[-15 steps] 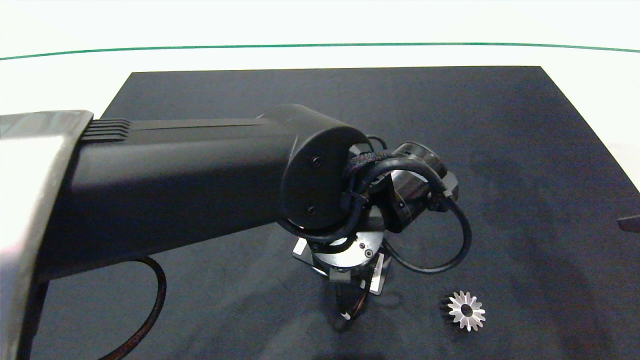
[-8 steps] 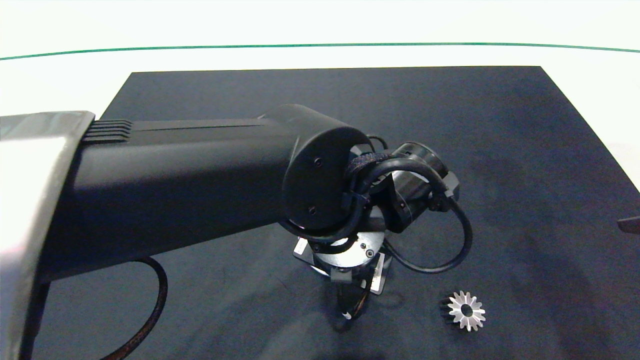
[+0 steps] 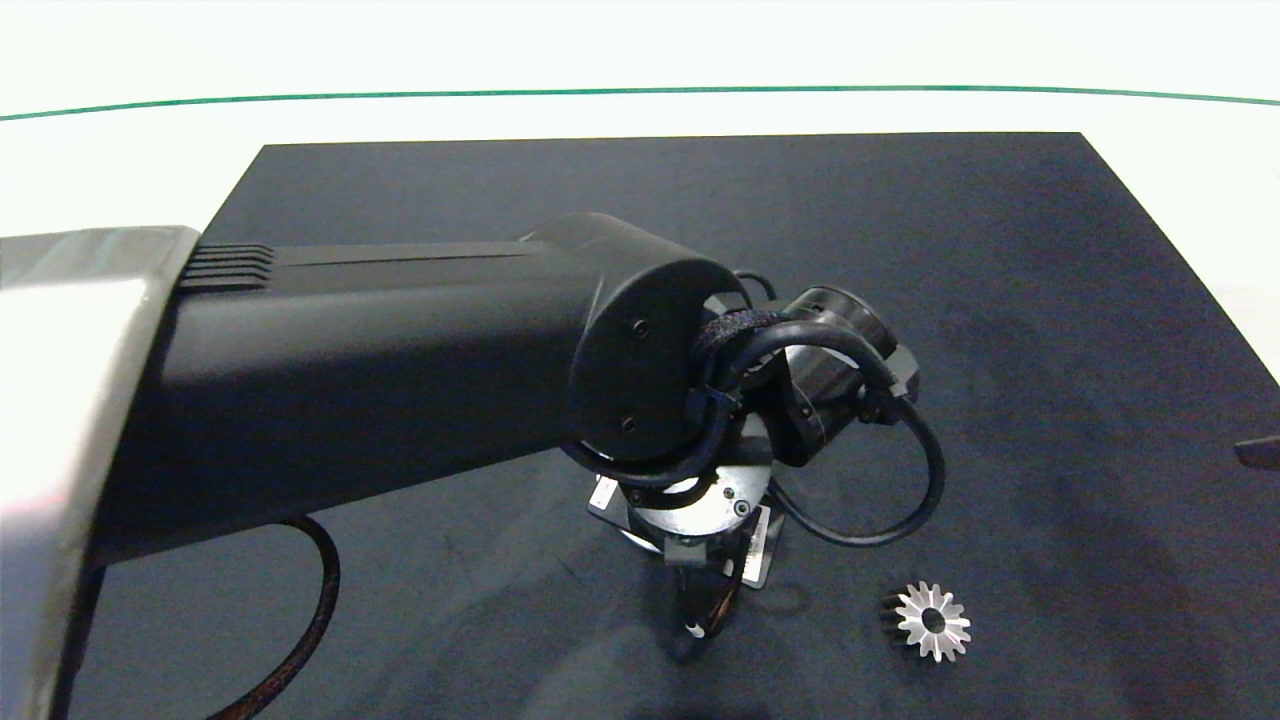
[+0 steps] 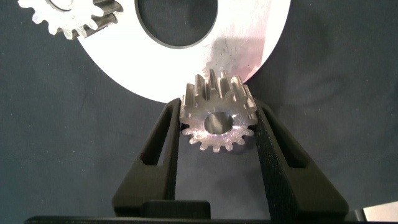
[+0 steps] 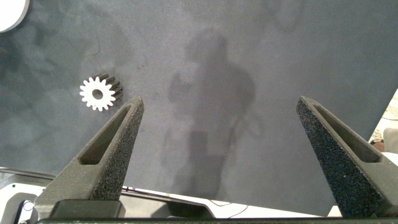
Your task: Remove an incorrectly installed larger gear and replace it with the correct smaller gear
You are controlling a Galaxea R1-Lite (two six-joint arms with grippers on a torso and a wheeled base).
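1. The left gripper (image 4: pixel 217 124) was seen clamped on the smaller gear (image 4: pixel 217 118), one finger (image 4: pixel 163 140) pressed against each side of its toothed rim.
2. The smaller gear was held with its bored face turned toward the wrist camera, so that its axis ran along the line of the fingers; its short blunt teeth pointed outward all round.
3. Just beyond the held gear, a round silver plate (image 4: pixel 124 68) with a large dark opening was seen on the black mat (image 4: pixel 50 137); the gear overlapped the plate's rim in the wrist view, and contact could not be judged.
4. Another small blunt-toothed gear (image 4: pixel 68 15) was seen on the far part of that plate, cut off by the picture's edge.
5. In the head view, the left arm (image 3: pixel 380 370) was stretched in over the middle of the mat, its wrist pointed downward, and the gripper itself was hidden beneath it.
6. The larger gear (image 3: pixel 933 621) was seen lying flat on the mat, near its front edge and to the right of the left wrist, its long pointed teeth radiating outward and its centre hole facing up.
7. The right gripper (image 5: pixel 221 130) was held spread wide and empty above the mat, with the larger gear (image 5: pixel 98 93) lying beyond one finger.
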